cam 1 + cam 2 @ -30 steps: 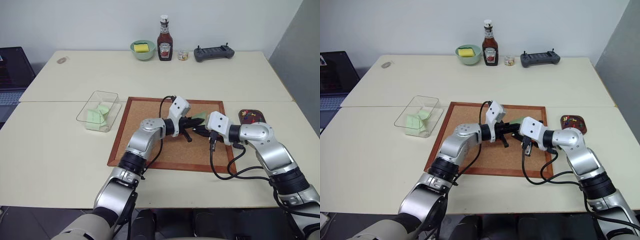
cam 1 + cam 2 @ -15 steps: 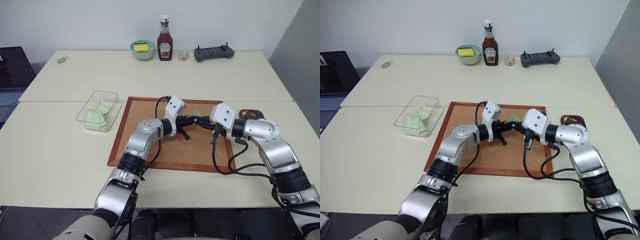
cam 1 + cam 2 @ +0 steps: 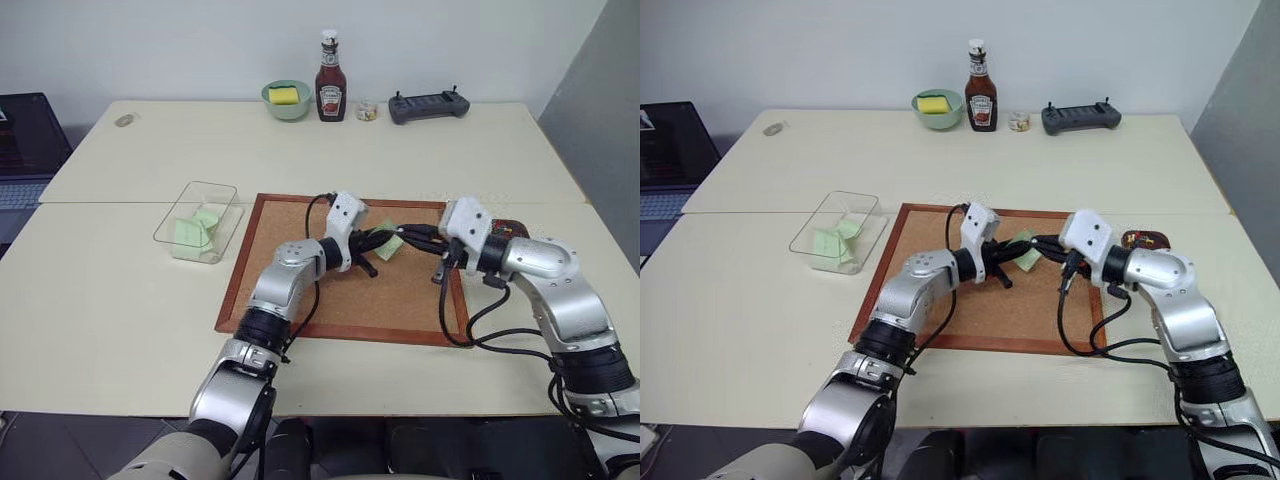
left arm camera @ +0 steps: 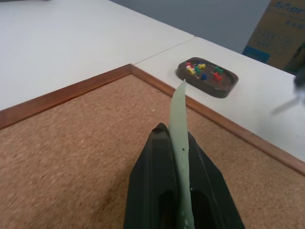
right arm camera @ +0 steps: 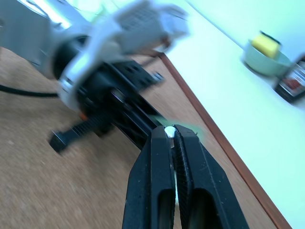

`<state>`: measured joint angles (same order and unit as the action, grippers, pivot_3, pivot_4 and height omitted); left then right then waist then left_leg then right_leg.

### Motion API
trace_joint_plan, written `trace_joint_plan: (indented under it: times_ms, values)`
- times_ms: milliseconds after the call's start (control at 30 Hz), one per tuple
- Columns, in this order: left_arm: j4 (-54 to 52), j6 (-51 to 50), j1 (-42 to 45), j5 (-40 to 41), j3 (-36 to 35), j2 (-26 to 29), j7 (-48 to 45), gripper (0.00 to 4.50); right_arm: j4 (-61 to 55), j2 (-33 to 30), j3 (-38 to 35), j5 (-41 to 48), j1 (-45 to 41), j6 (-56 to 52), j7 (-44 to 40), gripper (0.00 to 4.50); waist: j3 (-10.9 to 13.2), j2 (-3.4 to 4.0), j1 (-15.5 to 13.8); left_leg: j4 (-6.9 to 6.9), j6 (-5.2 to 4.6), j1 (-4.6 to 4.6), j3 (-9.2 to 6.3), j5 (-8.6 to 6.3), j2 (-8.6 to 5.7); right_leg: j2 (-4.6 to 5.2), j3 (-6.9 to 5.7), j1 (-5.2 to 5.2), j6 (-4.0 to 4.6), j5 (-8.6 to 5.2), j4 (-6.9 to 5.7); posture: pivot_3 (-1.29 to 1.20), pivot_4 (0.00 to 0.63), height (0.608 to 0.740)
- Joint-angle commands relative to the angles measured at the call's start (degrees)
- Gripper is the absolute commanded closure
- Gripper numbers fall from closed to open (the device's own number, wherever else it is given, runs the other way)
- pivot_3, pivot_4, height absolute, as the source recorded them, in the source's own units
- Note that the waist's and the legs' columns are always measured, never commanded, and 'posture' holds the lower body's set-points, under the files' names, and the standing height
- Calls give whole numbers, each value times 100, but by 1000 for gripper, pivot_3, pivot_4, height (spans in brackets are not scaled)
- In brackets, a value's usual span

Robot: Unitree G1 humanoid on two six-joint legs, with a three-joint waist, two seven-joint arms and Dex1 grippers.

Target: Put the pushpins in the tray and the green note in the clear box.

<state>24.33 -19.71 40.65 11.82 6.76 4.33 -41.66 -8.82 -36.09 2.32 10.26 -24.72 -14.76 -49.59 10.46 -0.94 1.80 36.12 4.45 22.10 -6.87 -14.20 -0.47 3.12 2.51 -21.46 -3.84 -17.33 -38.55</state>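
My left gripper (image 3: 378, 243) hovers over the corkboard (image 3: 300, 290), shut on the green note (image 4: 178, 119), which stands on edge between its fingers. My right gripper (image 3: 1042, 243) is close beside it, its tips pressed together on a small pale pushpin head (image 5: 169, 129). The dark brown tray (image 4: 207, 76) lies on the table just past the board's right frame, with several coloured pushpins (image 4: 202, 71) in it; in the head views my right forearm partly covers it. The clear box (image 3: 198, 222) stands left of the board with green slips inside.
At the table's far edge stand a pale green bowl (image 3: 286, 98) with a yellow sponge, a ketchup bottle (image 3: 330, 78), a small jar (image 3: 366, 110) and a dark controller (image 3: 428, 104). A laptop (image 3: 25, 140) sits at the far left. Black cables loop from my right wrist over the board.
My right gripper has risen but is still close beside the note. The left gripper has edged left with the note still pinched.
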Motion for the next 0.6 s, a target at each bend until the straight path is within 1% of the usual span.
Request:
trace_joint_plan:
  times_ms: [33,133,300,400,600]
  values:
    - [-739,-207,-114,205,-215,70,184,4423,204,-378,-500,-216,217,145,272,4500,0,0,2,0,0,0,0,0,0,0,0,0,0,0,0,0,150,740]
    - [-1333,-500,-357,289,-301,113,424,4423,943,-721,-548,-784,383,583,652,4500,0,0,-4,0,-1,0,2,-1,0,0,2,1,0,0,0,0,150,740]
    - [-1959,-722,-700,277,-182,222,535,4423,2038,-941,-411,-1511,212,1058,1355,4500,0,0,15,1,0,-8,15,0,2,1,13,0,0,0,-7,0,150,740]
    - [-2107,-810,-770,309,-208,218,615,4423,2530,-977,-314,-1825,22,1276,1645,4500,0,0,14,2,1,-9,19,1,2,1,16,0,0,0,-7,0,150,740]
    - [-2187,-868,-800,325,-206,218,691,4423,3030,-916,-202,-2071,-261,1408,1846,4500,0,0,10,4,9,-10,25,5,3,1,20,2,0,0,-7,0,150,740]
